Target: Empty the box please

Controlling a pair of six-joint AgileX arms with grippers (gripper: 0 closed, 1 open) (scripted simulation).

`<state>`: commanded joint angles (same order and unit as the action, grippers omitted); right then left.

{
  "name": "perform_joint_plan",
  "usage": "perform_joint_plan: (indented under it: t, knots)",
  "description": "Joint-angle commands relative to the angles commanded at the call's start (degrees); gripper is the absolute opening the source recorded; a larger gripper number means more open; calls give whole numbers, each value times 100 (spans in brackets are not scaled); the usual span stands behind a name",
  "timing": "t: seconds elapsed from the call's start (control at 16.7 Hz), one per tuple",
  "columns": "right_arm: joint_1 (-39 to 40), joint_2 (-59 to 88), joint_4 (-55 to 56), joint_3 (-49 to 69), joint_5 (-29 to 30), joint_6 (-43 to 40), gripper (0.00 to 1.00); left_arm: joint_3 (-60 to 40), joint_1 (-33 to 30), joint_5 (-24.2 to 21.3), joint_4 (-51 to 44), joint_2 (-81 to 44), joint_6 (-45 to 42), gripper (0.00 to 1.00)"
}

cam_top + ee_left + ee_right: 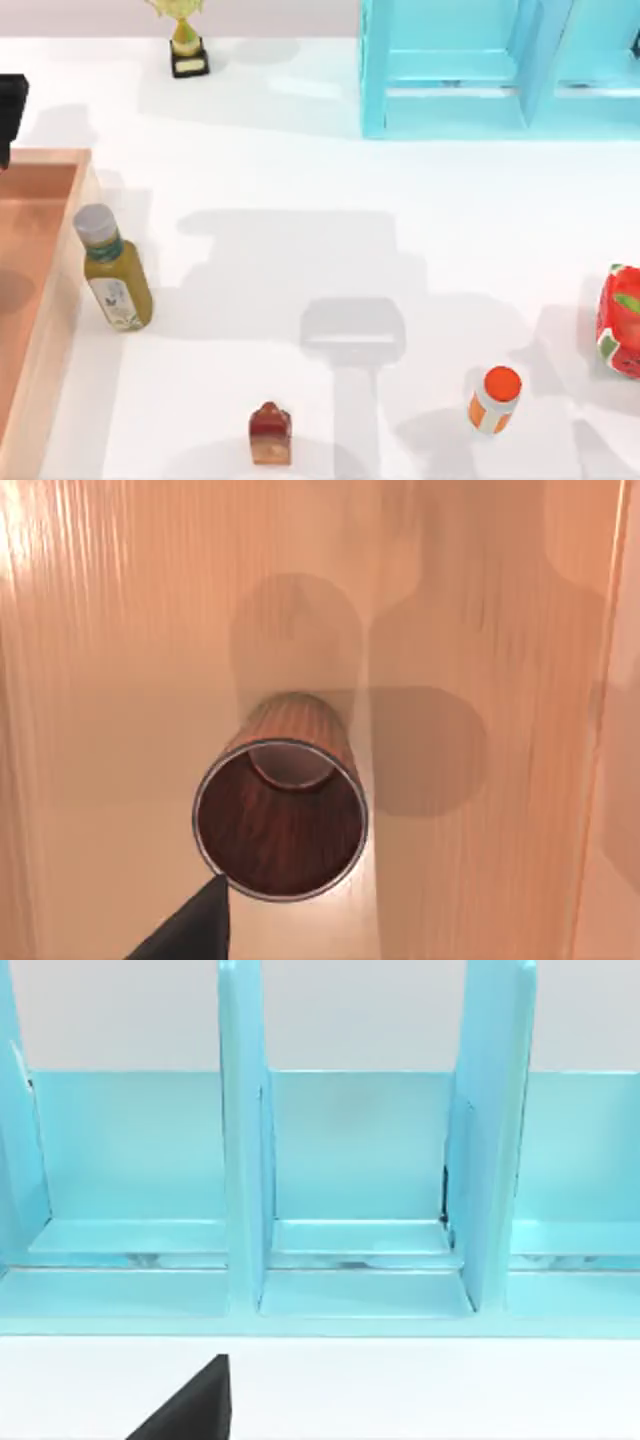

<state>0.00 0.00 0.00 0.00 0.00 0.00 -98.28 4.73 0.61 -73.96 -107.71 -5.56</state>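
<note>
The box (40,250) is a shallow salmon-orange bin at the table's left edge, cut off by the top view's border. On its floor (480,600) a brown wood-grain cup (282,815) stands upright with its mouth open upward. My left gripper (190,932) hangs over the box just above the cup's rim, and a dark tip of it is in the left wrist view. A black part of the left arm (10,105) sits beyond the box's far corner. My right gripper (190,1408) faces the turquoise shelf (350,1180).
An olive bottle with a grey cap (113,270) stands just right of the box. A small brown-red bottle (270,433), an orange-capped bottle (495,398) and a red carton (622,322) stand on the white table. A trophy (185,40) and the turquoise shelf (500,70) line the far side.
</note>
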Motion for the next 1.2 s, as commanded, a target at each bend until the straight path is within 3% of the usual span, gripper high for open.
perform_joint_plan:
  t: [0.18, 0.6, 1.2]
  knots:
    - [0, 0, 0, 0, 0, 0, 100, 74, 368, -54, -395, -160, -430, 100]
    - [0, 0, 0, 0, 0, 0, 100, 155, 369, -49, -319, -168, -442, 100]
    - [0, 0, 0, 0, 0, 0, 100, 1834, 433, -50, 1681, -508, -487, 100]
